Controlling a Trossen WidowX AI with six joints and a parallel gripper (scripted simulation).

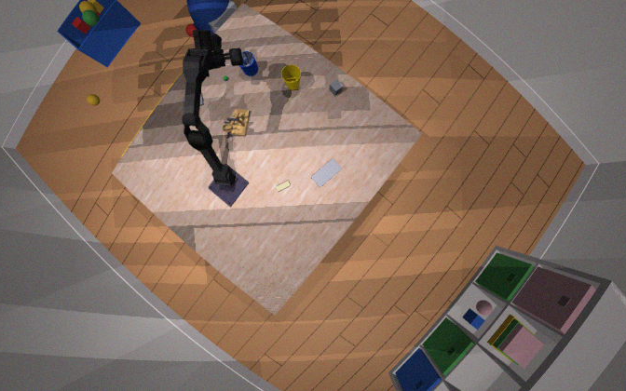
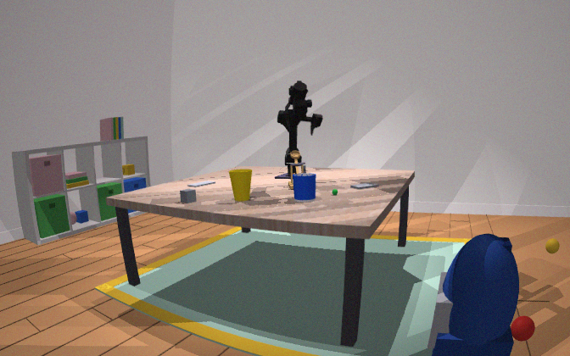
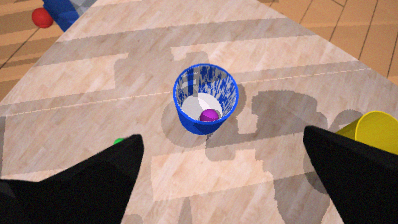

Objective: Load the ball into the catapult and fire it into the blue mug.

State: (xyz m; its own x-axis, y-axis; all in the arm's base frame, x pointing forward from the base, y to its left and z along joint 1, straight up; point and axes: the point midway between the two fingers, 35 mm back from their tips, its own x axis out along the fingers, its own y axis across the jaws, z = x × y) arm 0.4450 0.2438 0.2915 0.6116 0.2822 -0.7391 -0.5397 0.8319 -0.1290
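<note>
The blue mug (image 1: 251, 68) (image 2: 304, 187) (image 3: 195, 125) stands upright on the table. A purple ball (image 3: 210, 115) lies inside it, on the mug's floor in the wrist view. The wooden catapult (image 1: 243, 128) (image 2: 295, 154) stands between the mug and the arm's base; its arm is raised, with the cup at the top, and no ball shows in it. My gripper (image 3: 222, 138) is open and empty, above the table and pointing toward the mug. The mug shows between and beyond the fingertips in the wrist view, touching neither.
A yellow cup (image 1: 292, 81) (image 2: 240, 187) (image 3: 377, 132) stands beside the mug. A small green ball (image 1: 225, 78) (image 2: 334, 191) lies on the mug's other side. A grey cube (image 1: 336, 87) (image 2: 187, 196) is past the yellow cup. A flat grey plate (image 1: 326, 172) and a small pale-yellow block (image 1: 282, 185) lie near the arm's base.
</note>
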